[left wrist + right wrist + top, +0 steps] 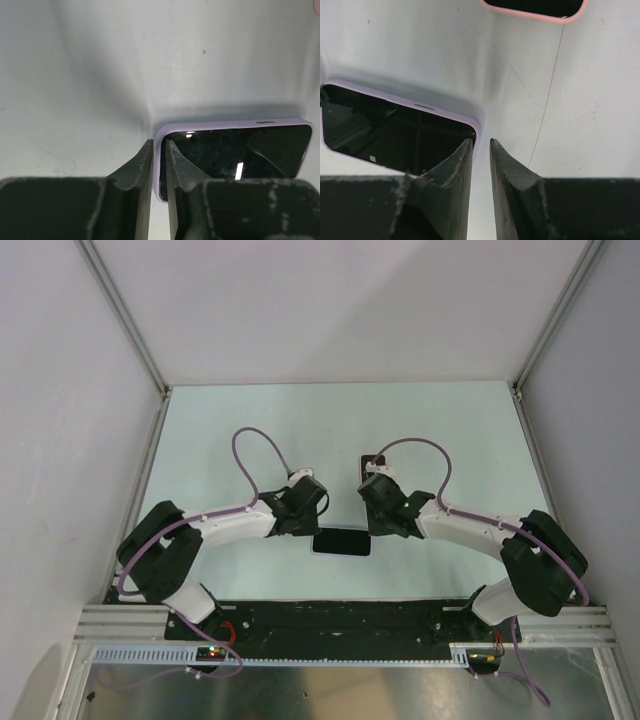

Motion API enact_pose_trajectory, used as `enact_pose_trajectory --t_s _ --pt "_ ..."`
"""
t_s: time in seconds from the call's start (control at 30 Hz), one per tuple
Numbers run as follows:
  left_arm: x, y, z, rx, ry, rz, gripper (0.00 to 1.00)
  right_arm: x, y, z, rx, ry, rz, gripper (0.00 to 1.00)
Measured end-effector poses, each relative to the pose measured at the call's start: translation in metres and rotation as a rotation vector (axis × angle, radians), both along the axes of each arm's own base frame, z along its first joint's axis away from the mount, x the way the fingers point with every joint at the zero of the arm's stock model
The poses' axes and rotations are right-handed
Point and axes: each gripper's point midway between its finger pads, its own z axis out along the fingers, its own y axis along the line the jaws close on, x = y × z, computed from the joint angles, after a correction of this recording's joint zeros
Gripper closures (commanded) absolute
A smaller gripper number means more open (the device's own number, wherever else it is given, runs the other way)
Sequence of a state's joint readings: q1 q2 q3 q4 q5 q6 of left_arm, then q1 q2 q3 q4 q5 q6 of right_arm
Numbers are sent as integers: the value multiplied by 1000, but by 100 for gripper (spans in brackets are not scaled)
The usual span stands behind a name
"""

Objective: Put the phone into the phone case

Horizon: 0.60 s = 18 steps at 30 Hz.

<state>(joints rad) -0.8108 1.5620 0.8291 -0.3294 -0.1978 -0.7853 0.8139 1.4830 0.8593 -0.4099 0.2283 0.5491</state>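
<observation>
Half-seen phones (wrist views only)
The pink case [545, 17] is cut off by the top edge; the lilac-cased phone [235, 150] has its near corner hidden behind the left claw [159, 142], whose grip is unclear.

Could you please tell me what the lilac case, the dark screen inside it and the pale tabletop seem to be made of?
Lilac rounded phone case: probably soft silicone or rubbery plastic, matte; its rim shows no glare.
Black phone screen: glossy glass, judging by crisp light reflections.
Pale table surface: hard, smooth, perhaps laminate or painted board; fine scratches, soft sheen.
</observation>
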Motion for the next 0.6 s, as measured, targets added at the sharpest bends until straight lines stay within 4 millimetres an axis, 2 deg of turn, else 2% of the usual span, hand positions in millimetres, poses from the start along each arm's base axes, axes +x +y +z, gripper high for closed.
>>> enact_pose_trajectory --t_s 0.33,0.6 --pt "5 -5 -1 -19 -10 21 88 -17 -8 -20 14 44 1 74" --pt "4 -4 -2 -39 -20 38 88 -33 -7 -30 31 79 12 74"
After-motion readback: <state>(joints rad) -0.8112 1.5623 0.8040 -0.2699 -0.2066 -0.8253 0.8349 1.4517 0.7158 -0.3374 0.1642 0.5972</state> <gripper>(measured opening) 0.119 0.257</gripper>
